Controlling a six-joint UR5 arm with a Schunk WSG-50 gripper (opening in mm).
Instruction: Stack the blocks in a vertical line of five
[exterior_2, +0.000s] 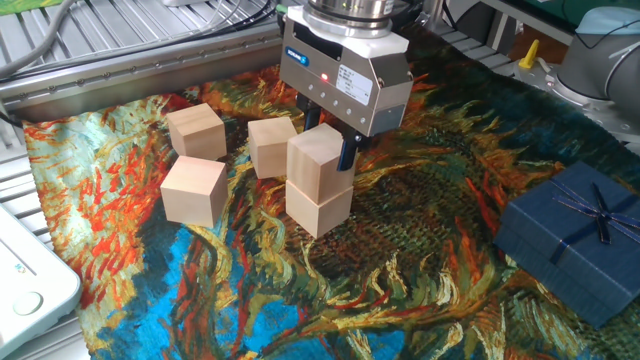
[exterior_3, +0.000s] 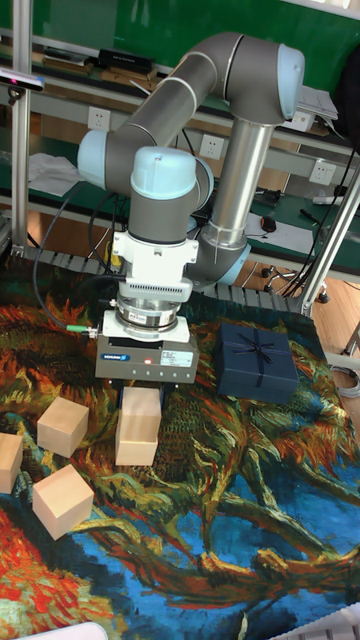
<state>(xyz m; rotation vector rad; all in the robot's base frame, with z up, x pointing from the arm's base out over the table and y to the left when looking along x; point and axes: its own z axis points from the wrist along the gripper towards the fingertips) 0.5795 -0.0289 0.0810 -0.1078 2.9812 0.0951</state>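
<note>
Fixed view
Surroundings: a gift box (exterior_2: 575, 238) sits at the right edge of the painted cloth (exterior_2: 400, 270), well apart from the blocks; a grooved metal rail (exterior_2: 130, 75) runs along the far edge.
Stack: top block (exterior_2: 318, 160) sits on the bottom block (exterior_2: 319, 207), near the cloth's middle.
Loose blocks: far block (exterior_2: 196, 131) towards the far left corner, near block (exterior_2: 193, 190) just in front of it, back block (exterior_2: 271, 146) just behind the stack and partly hidden by it.
Gripper: gripper (exterior_2: 326, 135) points straight down over the stack, a dark finger (exterior_2: 347, 152) right beside the top block; the block hides the contact, so I cannot tell whether it is clamped or released.

Tall fixed view
Arm: the arm (exterior_3: 225, 130) bends over from the back and hangs the gripper (exterior_3: 141, 388) vertically.
Stack: top block (exterior_3: 139, 409) just under the gripper body, on the bottom block (exterior_3: 136, 447).
Others: two loose blocks to the left (exterior_3: 62, 425) (exterior_3: 62, 499), a third cut by the left edge (exterior_3: 9, 462); gift box (exterior_3: 257, 362) behind right.
</note>
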